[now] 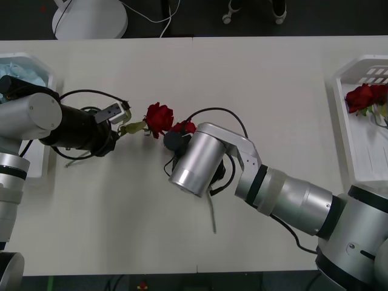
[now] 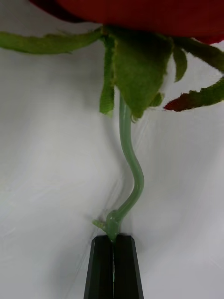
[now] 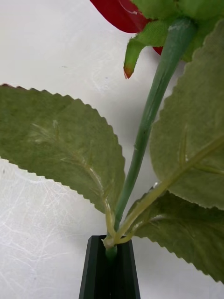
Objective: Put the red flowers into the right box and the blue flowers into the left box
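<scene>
Two red flowers sit mid-table. My left gripper point(image 1: 123, 127) is shut on the stem of one rose point(image 1: 159, 117); in the left wrist view the black fingers point(image 3: 100, 266) pinch the stem point(image 3: 147, 121) where three leaves branch off. My right gripper point(image 2: 113, 239) is shut on the curved stem point(image 2: 133, 173) of the other rose point(image 1: 185, 127), whose bloom point(image 2: 140, 11) is just ahead. More red flowers point(image 1: 362, 97) lie in the right box point(image 1: 354, 151). Pale blue flowers point(image 1: 21, 74) lie in the left box point(image 1: 37, 163), partly hidden by my left arm.
The thin lower stem of the rose in my right gripper runs on past the fingers. Black cables loop around both wrists. A white round base point(image 1: 90, 19) stands beyond the table's far edge. Bare tabletop lies between the roses and the right box.
</scene>
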You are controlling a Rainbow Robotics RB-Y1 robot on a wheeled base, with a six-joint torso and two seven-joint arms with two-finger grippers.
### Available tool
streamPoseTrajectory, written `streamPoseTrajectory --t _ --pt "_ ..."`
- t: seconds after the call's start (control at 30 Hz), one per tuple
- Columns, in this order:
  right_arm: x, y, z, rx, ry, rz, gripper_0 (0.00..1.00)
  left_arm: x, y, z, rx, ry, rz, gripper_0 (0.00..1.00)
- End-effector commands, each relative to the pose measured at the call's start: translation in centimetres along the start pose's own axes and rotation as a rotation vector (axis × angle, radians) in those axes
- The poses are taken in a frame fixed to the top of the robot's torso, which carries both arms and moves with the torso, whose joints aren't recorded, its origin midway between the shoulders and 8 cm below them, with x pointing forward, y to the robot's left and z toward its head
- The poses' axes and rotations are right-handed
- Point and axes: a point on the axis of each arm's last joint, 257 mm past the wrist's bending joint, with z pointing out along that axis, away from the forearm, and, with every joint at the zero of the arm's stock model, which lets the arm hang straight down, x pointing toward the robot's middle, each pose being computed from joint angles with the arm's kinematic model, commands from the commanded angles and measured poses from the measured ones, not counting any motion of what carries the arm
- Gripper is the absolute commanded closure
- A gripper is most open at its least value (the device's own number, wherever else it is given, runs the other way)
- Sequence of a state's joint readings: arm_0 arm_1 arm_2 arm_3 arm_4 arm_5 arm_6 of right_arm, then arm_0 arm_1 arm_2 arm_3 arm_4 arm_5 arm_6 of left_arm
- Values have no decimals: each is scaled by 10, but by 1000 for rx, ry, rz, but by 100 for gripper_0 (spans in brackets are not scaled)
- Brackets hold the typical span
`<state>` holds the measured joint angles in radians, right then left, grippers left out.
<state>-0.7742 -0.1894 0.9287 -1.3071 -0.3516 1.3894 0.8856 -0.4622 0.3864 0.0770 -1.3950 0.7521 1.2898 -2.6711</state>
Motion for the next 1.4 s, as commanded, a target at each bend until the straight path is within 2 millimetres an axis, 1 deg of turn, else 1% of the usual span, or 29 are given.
streamPoseTrajectory --t 0.03,0.1,0.13,0.2,0.3,0.33,0.37,0.4,0.43,0.47,0.5,0.57,0.6,0.63,0.67,0.7,0.73,0.8,0.83,0.87,0.9,0.97,1.03,1.1,1.17,1.3,1.37,1.4 --pt "-47 -40 -25 -18 -53 91 100 -45 22 -22 -37 -97 -239 100" --pt "-60 -61 -37 -39 -68 136 100 -53 27 -29 -45 -125 -306 100" --pt "-64 -68 -40 -45 -74 149 100 -56 28 -31 -46 -138 -326 100" --pt "-75 -92 -54 -70 -93 165 100 -67 34 -37 -49 -190 -391 100" --pt "-84 -141 -75 -88 -108 160 100 -88 43 -46 -50 -287 -452 100" --pt "-86 -153 -82 -93 -114 150 100 -94 46 -50 -50 -313 -460 100" --pt "-87 -172 -91 -93 -118 146 100 -100 49 -55 -46 -350 -477 100" --pt "-89 -186 -99 -93 -126 135 100 -103 51 -59 -43 -376 -491 100" --pt "-91 -195 -104 -96 -133 126 100 -107 53 -62 -41 -397 -500 100" --pt "-92 -212 -112 -99 -141 115 100 -112 56 -69 -35 -430 -517 100" --pt "-92 -212 -112 -99 -141 115 100 -112 56 -69 -35 -430 -517 100" --pt "-100 -258 -140 -103 -189 95 100 -129 60 -85 -2 -529 -561 100" --pt "-102 -277 -150 -94 -207 92 100 -135 59 -90 16 -561 -574 100" --pt "-101 -293 -158 -77 -213 90 100 -138 60 -95 27 -585 -586 100" --pt "-100 -299 -160 -68 -215 88 100 -139 59 -97 34 -594 -591 100" --pt "-97 -331 -174 -23 -228 82 100 -147 57 -103 62 -639 -611 100" --pt "-95 -347 -182 4 -230 84 100 -152 56 -106 76 -662 -623 100" --pt "-83 -402 -201 98 -224 104 100 -164 48 -113 131 -736 -667 100" --pt "-78 -418 -205 129 -218 107 100 -168 44 -114 152 -754 -678 100" --pt "-69 -442 -210 169 -202 105 100 -176 37 -115 188 -784 -697 100" --pt "-57 -470 -215 215 -183 104 100 -184 27 -115 233 -813 -721 100" --pt "-41 -506 -219 267 -156 109 100 -195 14 -117 297 -862 -763 100" --pt "-27 -534 -219 324 -127 99 100 -204 1 -117 351 -891 -791 100" --pt "-15 -558 -217 376 -100 92 100 -211 -14 -114 407 -904 -809 100" --pt "5 -584 -209 424 -60 96 100 -221 -31 -110 459 -907 -816 100" --pt "25 -603 -186 432 -39 100 100 -235 -57 -100 528 -896 -831 100" --pt "38 -609 -170 442 -23 113 100 -246 -72 -94 565 -900 -855 100" --pt "42 -609 -163 444 -15 117 100 -251 -77 -92 576 -907 -865 100"
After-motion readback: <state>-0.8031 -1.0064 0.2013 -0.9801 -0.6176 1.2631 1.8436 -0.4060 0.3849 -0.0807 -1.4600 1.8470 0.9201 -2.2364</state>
